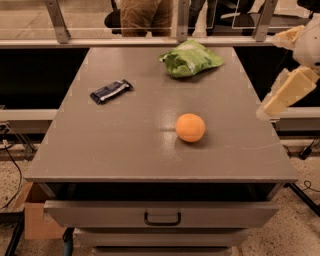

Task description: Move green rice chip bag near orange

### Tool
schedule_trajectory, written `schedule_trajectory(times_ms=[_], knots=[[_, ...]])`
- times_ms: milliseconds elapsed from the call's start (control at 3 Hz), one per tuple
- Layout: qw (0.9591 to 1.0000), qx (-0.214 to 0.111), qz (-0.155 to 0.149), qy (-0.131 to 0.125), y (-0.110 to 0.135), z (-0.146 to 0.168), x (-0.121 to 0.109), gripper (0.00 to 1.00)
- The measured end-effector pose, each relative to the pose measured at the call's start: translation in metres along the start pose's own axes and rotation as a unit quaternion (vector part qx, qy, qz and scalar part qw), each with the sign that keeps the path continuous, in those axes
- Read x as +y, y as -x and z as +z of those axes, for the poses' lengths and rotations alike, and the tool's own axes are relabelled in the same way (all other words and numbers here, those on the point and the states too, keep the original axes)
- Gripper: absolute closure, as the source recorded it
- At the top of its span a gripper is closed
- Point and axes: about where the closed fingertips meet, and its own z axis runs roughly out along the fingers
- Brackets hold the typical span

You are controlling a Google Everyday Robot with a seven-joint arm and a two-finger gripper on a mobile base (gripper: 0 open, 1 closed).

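Note:
The green rice chip bag (190, 59) lies crinkled on the right of the grey table (125, 150), near its back edge. The orange (190, 127) sits right of the table's centre, well in front of the bag and apart from it. My gripper (289, 91), cream-coloured, hangs in the air just past the table's right edge, level with the space between bag and orange. It holds nothing that I can see and touches neither object.
A small dark blue wrapped bar (110, 91) lies on the left part of the table. A metal railing (150, 42) runs behind the back edge, with a person (145, 15) standing beyond it. A drawer with a handle (162, 218) is below the front edge.

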Motion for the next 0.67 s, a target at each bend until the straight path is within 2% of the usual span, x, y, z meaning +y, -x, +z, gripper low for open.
schedule_trajectory(times_ms=[333, 667], knots=[[0.9966, -0.075, 0.011, -0.033, -0.006, 0.023, -0.031, 0.00], [0.9909, -0.101, 0.020, -0.088, -0.003, 0.041, -0.059, 0.00]])
